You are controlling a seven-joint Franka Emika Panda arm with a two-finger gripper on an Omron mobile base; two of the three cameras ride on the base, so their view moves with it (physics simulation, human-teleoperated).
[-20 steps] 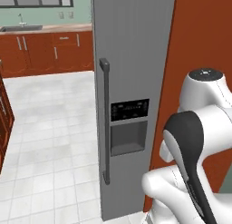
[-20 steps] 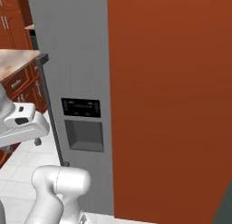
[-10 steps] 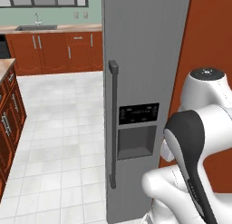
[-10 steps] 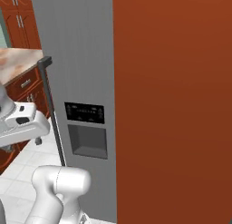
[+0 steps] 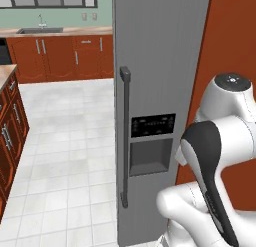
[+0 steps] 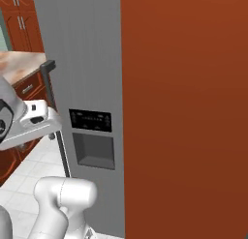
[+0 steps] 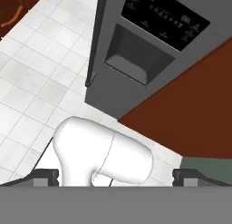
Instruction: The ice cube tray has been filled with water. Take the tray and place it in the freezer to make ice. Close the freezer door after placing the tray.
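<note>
Grey freezer door (image 5: 155, 66) shut, right ahead of base, dark bar handle (image 5: 124, 136) on its left edge, dispenser recess (image 5: 148, 158) beside it; red-brown panel (image 6: 189, 112) to right. Gripper (image 7: 116, 177) aimed down at tiled floor (image 5: 65, 156), jaws wide apart, nothing between them

No text, brand or number could be read anywhere. The black control panel (image 5: 153, 126) on the freezer door (image 5: 160, 56) carried only small pale marks, too blurred to make out as letters or digits; in the hand view the same panel (image 7: 165, 17) showed faint symbols, also not legible
</note>
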